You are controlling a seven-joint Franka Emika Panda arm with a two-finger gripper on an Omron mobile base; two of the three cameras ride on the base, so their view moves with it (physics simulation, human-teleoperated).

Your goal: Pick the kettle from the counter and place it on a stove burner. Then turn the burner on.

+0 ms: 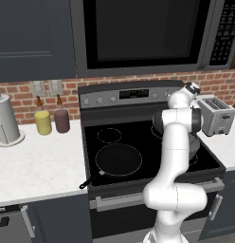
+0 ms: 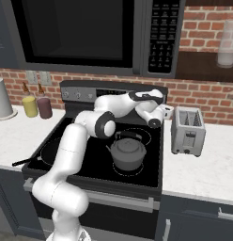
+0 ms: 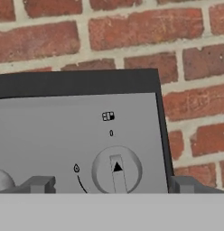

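Kettle [image 2: 128,153] sits on the near right burner [image 2: 132,170] of the black stove top [image 1: 114,142], so turning the burner on is what remains; the gripper [image 3: 111,184] faces the rightmost knob [image 3: 116,171] on the back panel [image 3: 64,135], fingers [image 3: 39,184] spread wide either side of it; centre on the knob's raised bar, push in squarely, close firmly, then twist without slipping.

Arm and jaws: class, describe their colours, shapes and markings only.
The arm is glossy white, built of rounded tubular segments with dark grey caps and bands at the joints. No cables or markings show. The gripper ends in two small, blocky dark grey jaws.
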